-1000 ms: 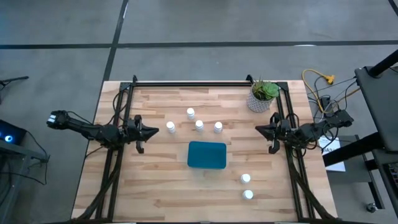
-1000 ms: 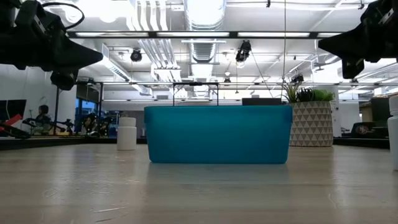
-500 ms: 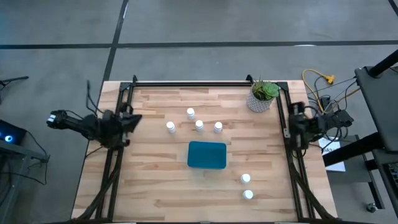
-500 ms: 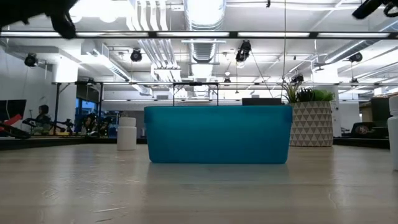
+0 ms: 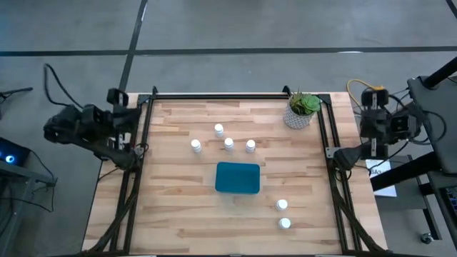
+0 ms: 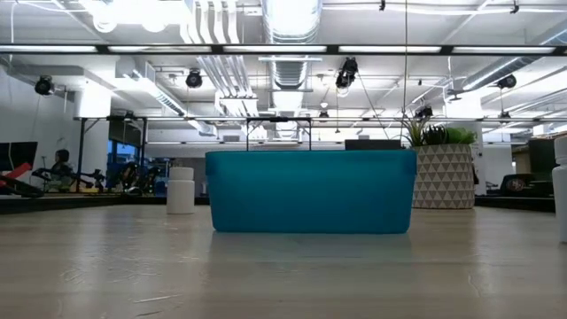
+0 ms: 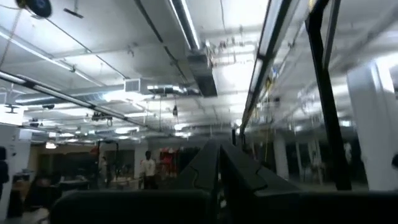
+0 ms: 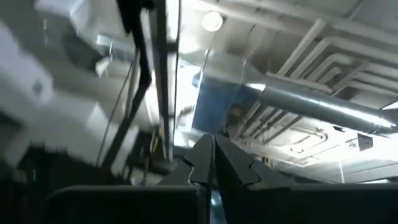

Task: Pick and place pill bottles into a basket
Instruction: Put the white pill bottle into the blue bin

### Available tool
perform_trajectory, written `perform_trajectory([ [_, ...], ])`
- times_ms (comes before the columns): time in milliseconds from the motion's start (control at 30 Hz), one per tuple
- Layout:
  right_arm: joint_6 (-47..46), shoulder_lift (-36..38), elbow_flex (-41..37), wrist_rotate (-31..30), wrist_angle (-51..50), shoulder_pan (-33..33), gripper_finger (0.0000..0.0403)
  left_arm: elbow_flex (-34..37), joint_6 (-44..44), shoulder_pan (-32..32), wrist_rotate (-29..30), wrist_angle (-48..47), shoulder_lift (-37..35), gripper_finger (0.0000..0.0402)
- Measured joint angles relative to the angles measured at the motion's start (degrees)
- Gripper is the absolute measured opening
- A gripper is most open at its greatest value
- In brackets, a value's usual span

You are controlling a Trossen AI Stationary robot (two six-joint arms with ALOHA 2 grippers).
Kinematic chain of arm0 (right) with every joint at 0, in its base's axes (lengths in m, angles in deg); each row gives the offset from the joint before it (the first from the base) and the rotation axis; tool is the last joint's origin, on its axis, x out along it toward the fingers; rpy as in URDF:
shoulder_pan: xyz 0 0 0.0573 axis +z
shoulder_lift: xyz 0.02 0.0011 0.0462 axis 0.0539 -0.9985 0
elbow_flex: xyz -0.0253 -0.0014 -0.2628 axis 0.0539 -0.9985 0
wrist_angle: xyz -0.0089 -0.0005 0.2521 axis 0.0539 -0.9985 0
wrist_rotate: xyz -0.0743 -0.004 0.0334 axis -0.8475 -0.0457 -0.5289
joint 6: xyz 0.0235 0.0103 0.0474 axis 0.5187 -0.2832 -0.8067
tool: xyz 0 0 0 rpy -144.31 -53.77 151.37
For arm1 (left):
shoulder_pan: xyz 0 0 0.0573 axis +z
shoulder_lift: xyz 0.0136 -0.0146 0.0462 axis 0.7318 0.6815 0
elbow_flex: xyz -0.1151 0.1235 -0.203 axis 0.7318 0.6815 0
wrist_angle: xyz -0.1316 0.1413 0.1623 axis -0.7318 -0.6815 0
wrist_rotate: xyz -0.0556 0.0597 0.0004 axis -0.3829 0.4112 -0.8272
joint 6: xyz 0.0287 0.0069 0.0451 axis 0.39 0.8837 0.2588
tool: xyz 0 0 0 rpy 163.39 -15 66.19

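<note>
Six pill bottles on the table, none in the basket [image 5: 238,178].

Two bottles [image 5: 283,205] [image 5: 285,223] stand nearest, right of the teal basket at the wooden table's [image 5: 178,214] middle; four more [image 5: 195,145] [image 5: 228,143] [image 5: 250,145] [image 5: 218,130] stand beyond it. A plant pot [image 5: 298,114] sits at the far right corner. The left gripper [image 7: 218,163] and the right gripper [image 8: 212,160] are off the table's sides, tilted up at ceiling lights and ducts, fingers pressed together. From table height the basket hides most bottles.

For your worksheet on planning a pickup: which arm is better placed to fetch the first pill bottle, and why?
Probably the left. Both arms are folded back off the table, fingers shut. Four pill bottles cluster behind the basket, the end one lying toward the left gripper. The right gripper sits farther from any.
</note>
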Motion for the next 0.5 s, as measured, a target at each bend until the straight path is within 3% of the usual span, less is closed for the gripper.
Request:
perform_trajectory([
  [100, 5.7, -8.0, 9.3, -3.1, -8.2, 0.0, 0.0009, -7.6, 0.0, 0.0, 0.2, -9.8, 3.8, 0.0],
  [233, 8.4, -18.1, 21.9, -16.7, -21.1, 0.0, 0.0009, -13.8, 0.0, 0.0, 2.3, -18.5, 7.0, 0.0],
  [400, 6.4, -29.1, 34.9, -35.9, -39.0, 0.0, 0.0008, -14.7, 0.0, 0.0, 7.5, -24.6, 7.7, 0.0],
  [500, 4.0, -34.5, 40.8, -43.0, -48.6, 0.0, 0.0008, -13.7, -0.4, 0.0, 8.2, -29.5, 7.3, 0.0],
])
